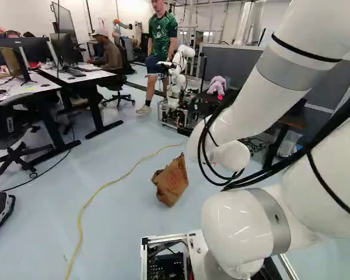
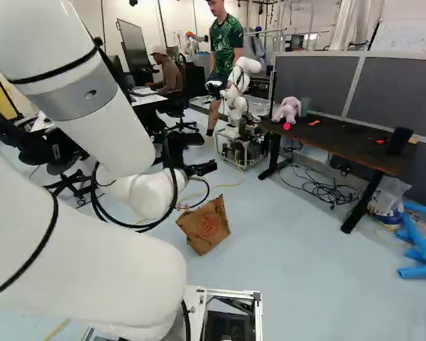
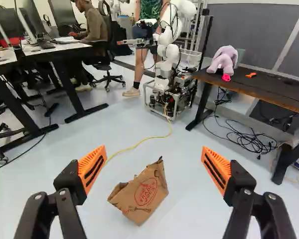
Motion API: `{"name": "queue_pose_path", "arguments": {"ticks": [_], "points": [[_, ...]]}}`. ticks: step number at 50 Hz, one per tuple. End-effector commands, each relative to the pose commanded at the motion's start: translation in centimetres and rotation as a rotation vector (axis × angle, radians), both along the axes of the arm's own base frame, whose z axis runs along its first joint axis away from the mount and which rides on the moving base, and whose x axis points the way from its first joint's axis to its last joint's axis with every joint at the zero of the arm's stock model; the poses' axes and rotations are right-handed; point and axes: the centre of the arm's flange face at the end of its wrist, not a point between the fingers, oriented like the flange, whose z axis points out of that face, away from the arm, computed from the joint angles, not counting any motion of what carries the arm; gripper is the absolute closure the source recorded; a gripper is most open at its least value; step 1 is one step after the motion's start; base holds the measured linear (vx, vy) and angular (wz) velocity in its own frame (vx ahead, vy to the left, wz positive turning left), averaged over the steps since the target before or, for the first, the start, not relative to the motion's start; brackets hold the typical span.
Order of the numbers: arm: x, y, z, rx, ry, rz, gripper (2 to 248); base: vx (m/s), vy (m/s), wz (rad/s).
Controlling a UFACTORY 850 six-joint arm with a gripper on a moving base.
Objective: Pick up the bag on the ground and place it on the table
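Part of my black gripper (image 2: 199, 170) shows past the white wrist in the right base view. In the wrist view the gripper (image 3: 153, 162) is open, its orange-padded fingers wide apart with nothing gripped. The crumpled brown paper bag (image 3: 142, 193), with a round red print, rests tilted on the floor, ahead of the gap between the fingers. Both base views show the same bag (image 1: 171, 181), (image 2: 205, 225) on the floor ahead of the base. The dark-topped table (image 2: 326, 144) stands beyond it to the right, against grey partitions.
A pink plush toy (image 2: 287, 111) and small orange items are on the table. Cables (image 3: 246, 139) lie beneath it. A yellow cable (image 1: 108, 184) crosses the floor near the bag. Another robot (image 3: 172, 64) and a standing person are farther ahead. Desks and chairs stand left, blue tubes (image 2: 420, 245) right.
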Motion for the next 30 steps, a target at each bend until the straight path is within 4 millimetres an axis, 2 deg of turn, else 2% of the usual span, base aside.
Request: {"name": "queue_pose_path", "arguments": {"ticks": [17, 18, 30], "points": [[0.0, 0.0, 0.0, 0.0, 0.0, 0.0, 3, 0.21, 0.006, 0.004], [0.6, 0.1, 0.1, 0.0, 0.003, 0.002, 3, 0.152, -0.004, -0.001], [2.1, 0.2, 0.2, 0.0, 0.014, 0.008, 3, 0.051, 0.005, 0.007]]}}
